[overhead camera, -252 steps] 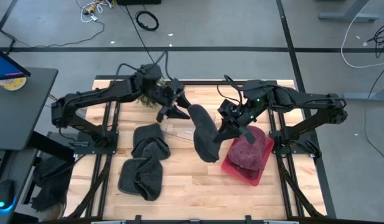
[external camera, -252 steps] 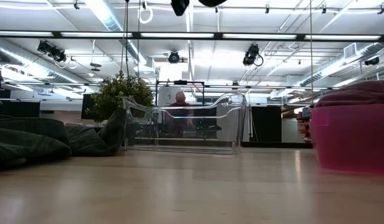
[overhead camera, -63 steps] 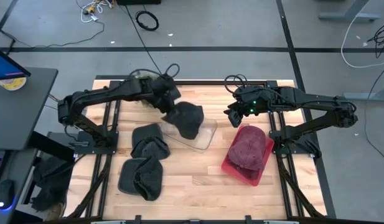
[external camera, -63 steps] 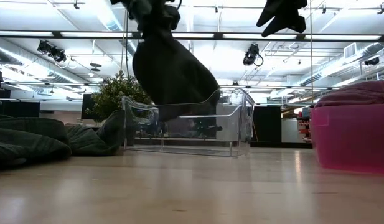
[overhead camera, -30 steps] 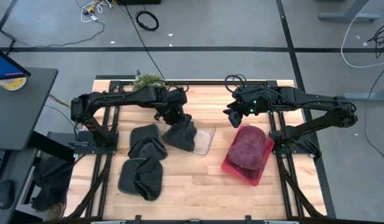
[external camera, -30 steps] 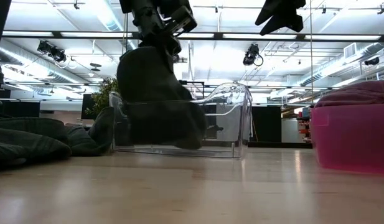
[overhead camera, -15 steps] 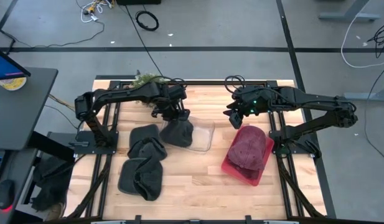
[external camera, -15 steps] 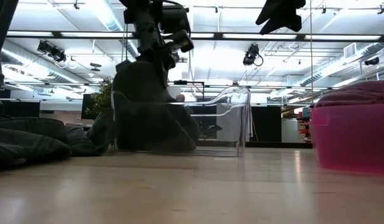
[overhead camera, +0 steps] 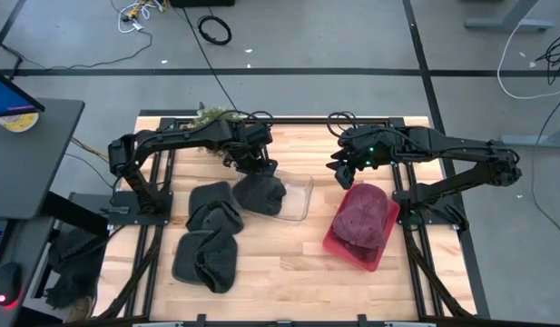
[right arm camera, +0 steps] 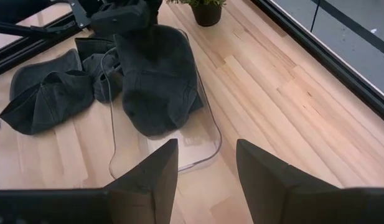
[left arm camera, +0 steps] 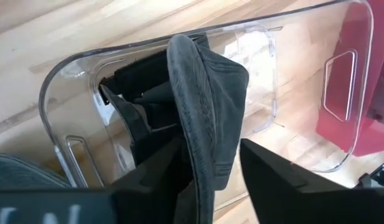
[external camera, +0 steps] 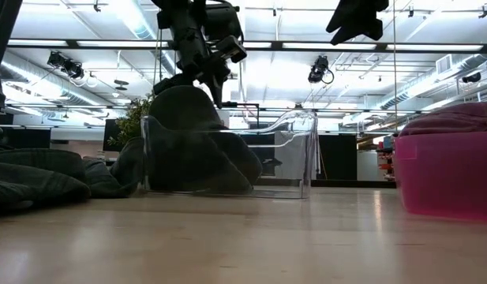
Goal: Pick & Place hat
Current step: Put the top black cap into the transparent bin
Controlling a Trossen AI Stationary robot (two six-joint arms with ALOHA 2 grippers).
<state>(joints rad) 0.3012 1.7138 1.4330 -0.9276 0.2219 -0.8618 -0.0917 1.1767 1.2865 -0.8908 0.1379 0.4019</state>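
A dark grey hat (overhead camera: 260,193) lies heaped in the left end of the clear plastic bin (overhead camera: 298,195), resting on the bin's floor and against its left wall (external camera: 148,154). My left gripper (left arm camera: 207,180) hangs open just above it. Its fingers point down on either side of the hat's raised fold (left arm camera: 207,81). My right gripper (overhead camera: 341,173) waits open and high above the table, beside the far left corner of the red bin. Nothing is between its fingers (right arm camera: 142,180). My left gripper comes from above with the hat's upper fold (left arm camera: 204,155) standing between its spread fingers. Whether either finger touches the cloth I cannot tell. The hat rests in the bin under its own weight.
Two more dark hats (overhead camera: 216,207) (overhead camera: 207,259) lie on the table left of the clear bin. A red bin (overhead camera: 352,250) with a maroon hat (overhead camera: 361,218) stands at the right. A small plant (overhead camera: 211,116) sits at the far edge behind my left arm.
My left gripper has lowered the grey hat into the clear bin's left end and opened. The hat has slumped from hanging stretched below the fingers into a rounded heap on the bin's floor.
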